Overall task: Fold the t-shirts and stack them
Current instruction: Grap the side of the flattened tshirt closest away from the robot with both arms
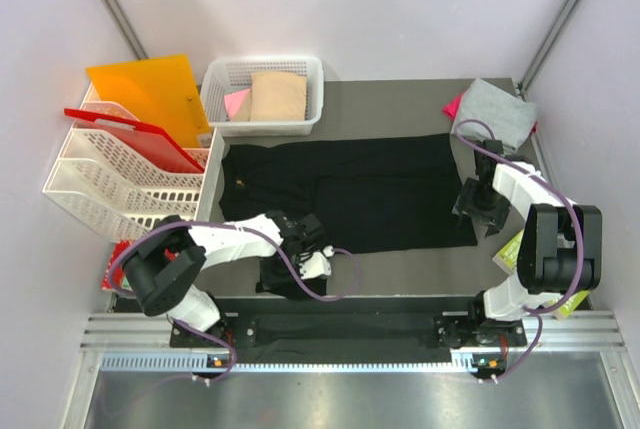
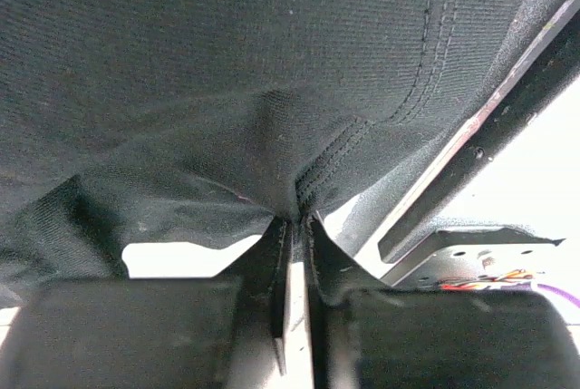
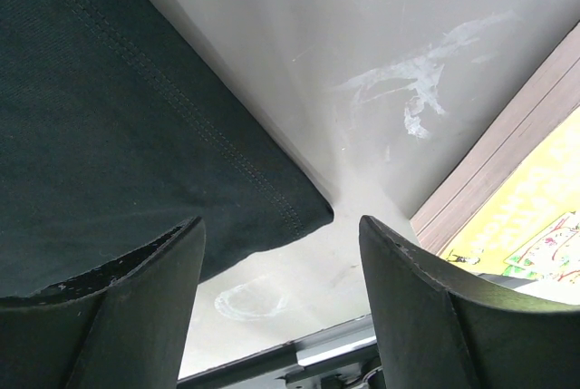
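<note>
Left gripper (image 2: 292, 226) clamped on black t-shirt (image 1: 350, 194) hem; booklet (image 3: 535, 226) just beside right gripper (image 3: 281, 226), spread wide, tilted down over shirt corner.

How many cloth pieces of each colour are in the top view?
black t-shirt: 1
tan t-shirt: 1
grey t-shirt: 1
pink cloth: 2, both mostly hidden
Total: 5
</note>
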{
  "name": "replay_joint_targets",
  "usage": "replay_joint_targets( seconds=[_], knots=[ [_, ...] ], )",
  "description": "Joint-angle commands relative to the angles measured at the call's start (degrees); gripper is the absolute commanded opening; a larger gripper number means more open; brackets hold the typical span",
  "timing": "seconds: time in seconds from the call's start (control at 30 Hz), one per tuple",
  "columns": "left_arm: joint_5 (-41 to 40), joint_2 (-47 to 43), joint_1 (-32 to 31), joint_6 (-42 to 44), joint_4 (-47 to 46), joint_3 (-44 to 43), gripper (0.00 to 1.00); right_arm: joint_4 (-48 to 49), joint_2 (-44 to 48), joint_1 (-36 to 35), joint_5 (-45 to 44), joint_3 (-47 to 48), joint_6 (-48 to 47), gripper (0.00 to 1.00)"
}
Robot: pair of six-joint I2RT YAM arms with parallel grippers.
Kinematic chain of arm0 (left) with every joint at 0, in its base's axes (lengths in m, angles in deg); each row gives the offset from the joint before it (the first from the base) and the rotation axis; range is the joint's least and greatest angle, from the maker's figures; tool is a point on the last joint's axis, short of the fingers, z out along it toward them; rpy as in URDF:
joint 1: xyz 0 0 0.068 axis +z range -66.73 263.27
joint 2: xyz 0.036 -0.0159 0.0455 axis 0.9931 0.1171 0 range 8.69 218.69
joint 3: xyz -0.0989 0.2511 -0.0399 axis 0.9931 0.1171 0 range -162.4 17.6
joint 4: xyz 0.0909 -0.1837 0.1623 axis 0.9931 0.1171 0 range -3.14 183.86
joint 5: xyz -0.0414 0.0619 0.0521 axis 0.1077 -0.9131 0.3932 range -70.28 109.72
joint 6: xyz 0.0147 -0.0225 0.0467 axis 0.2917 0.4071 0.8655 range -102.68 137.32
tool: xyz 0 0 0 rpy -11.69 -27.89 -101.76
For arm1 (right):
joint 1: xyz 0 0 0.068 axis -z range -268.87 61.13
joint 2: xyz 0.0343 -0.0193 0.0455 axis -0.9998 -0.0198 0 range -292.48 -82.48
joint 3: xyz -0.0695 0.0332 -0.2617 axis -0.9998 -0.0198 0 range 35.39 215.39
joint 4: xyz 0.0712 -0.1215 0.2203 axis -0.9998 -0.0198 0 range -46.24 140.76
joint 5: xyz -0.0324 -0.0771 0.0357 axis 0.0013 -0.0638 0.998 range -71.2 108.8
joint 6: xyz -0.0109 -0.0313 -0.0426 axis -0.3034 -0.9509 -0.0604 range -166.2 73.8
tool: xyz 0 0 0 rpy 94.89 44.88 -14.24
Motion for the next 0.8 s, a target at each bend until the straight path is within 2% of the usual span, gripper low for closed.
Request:
replay_joint_targets(
  seconds=[0.0,0.13,0.3,0.5,0.57,0.7,0.77],
  knots=[
    [2.2,2.3,0.4,1.0,-9.7,1.6,0.0,0.1,1.5,-0.1,-1.6,0.9,0.0,0.69],
    [1.2,1.3,1.7,2.1,-7.7,0.7,0.0,0.1,0.7,-0.1,-3.1,0.0,0.2,0.7],
    [3.1,-0.9,8.4,5.0,-2.7,-2.7,0.0,1.7,-3.0,-0.1,-3.5,0.0,0.7,0.7],
    [5.3,-0.2,16.3,6.4,5.7,-16.9,0.0,4.0,-5.2,-0.1,-4.2,-1.1,0.7,0.7],
    [6.3,0.3,17.6,6.1,7.3,-20.0,0.0,4.8,-6.4,-0.1,-3.7,-1.3,0.7,0.67],
    [6.1,0.5,17.7,5.7,9.9,-24.1,0.0,6.4,-8.9,-0.1,-2.0,-1.4,1.4,0.56],
    [5.6,0.1,17.7,5.6,10.4,-24.2,0.0,6.9,-9.0,-0.1,-1.4,-1.9,1.4,0.45]
  ],
)
